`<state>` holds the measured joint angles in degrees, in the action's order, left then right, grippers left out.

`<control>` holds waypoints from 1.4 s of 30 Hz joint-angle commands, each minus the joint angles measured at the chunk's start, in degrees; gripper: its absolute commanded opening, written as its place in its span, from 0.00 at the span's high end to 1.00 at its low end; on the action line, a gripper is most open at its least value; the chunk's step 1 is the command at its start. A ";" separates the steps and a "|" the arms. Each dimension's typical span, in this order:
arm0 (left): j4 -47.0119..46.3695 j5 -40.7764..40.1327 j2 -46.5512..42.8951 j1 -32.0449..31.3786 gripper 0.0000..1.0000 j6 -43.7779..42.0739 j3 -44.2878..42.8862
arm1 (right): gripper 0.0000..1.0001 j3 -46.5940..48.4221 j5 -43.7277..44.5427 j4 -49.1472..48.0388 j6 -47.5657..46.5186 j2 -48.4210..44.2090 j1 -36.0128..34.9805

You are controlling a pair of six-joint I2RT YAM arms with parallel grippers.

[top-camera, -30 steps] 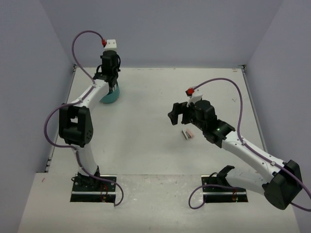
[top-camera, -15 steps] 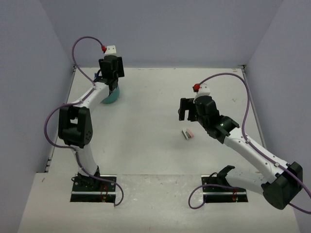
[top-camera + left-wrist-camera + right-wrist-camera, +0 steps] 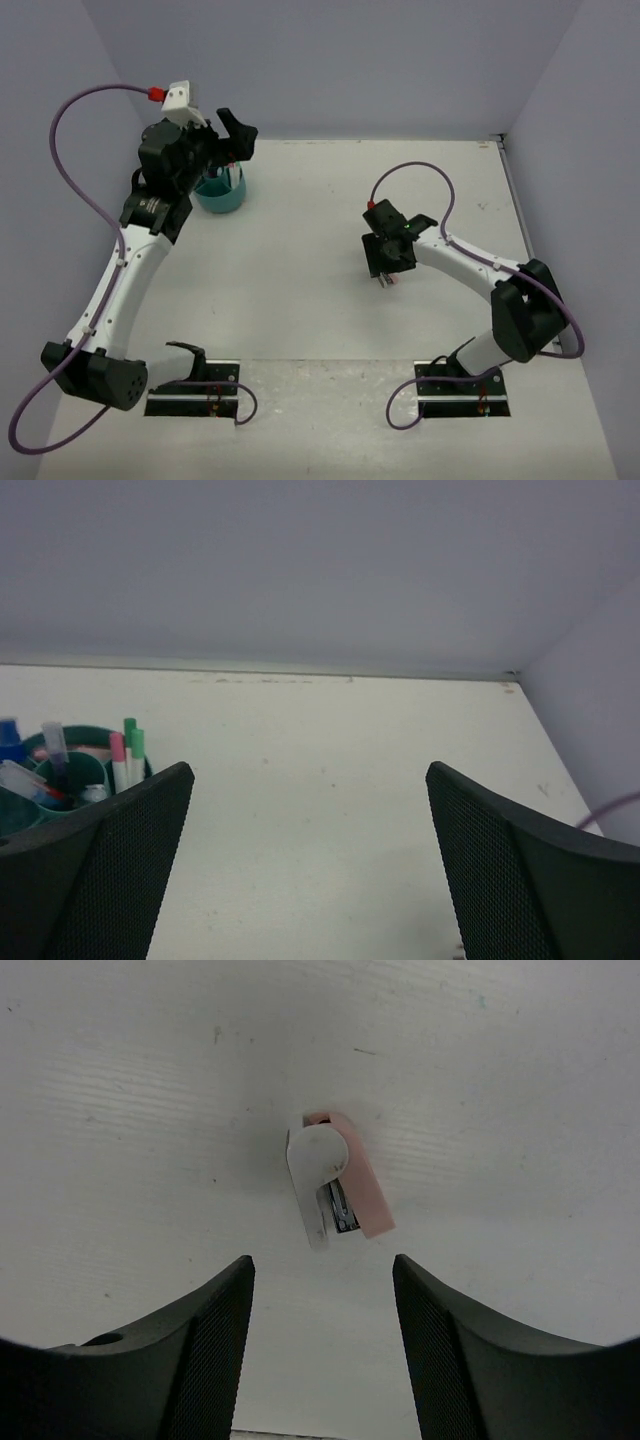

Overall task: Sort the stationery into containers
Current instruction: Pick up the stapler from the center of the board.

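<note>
The round teal tub [image 3: 222,196] stands at the back left of the table; in the left wrist view the tub [image 3: 75,770] holds green and pink markers [image 3: 131,748] and other pieces in its compartments. My left gripper [image 3: 238,136] hangs open above and just right of it, and nothing lies between the left gripper's [image 3: 308,775] fingers. A small pink and white piece [image 3: 335,1175], shaped like a mini stapler, lies on the table. My right gripper [image 3: 322,1265] is open just short of it, pointing down. From above, the piece [image 3: 389,281] peeks out below the right gripper [image 3: 384,270].
Pale walls close the table at the back [image 3: 300,580] and on both sides. The table's right edge [image 3: 522,225] runs along the right wall. Purple cables [image 3: 75,150] loop off both arms.
My left gripper opened and the arm lifted back off the tub, swinging left. My right arm came down over the pink and white piece, and its jaws narrowed.
</note>
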<state>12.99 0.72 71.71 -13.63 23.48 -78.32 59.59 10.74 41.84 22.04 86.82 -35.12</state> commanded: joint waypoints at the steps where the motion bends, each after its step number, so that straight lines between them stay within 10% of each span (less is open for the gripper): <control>1: 4.06 14.60 -2.84 -0.91 0.00 2.33 6.21 | 0.38 1.27 -0.24 2.53 0.55 3.27 0.13; 12: 4.44 21.62 -6.83 -1.70 0.00 1.57 8.41 | 0.40 4.61 0.68 0.70 -2.88 15.26 0.40; 22: -0.85 25.82 -7.01 -1.73 0.00 5.36 15.47 | 1.00 3.65 -2.52 -5.53 -5.99 10.97 0.27; 32: -43.37 44.92 -3.98 -6.65 0.00 31.30 31.82 | 1.00 -4.23 -7.50 -28.74 -5.40 -18.41 -5.68; 42: -49.02 43.03 2.90 -11.36 0.13 30.48 28.17 | 1.00 3.91 -3.39 -24.03 -4.26 -19.35 -10.34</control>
<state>-28.49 43.18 73.26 -24.50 52.13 -47.25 60.28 5.46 17.45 17.12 67.28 -43.77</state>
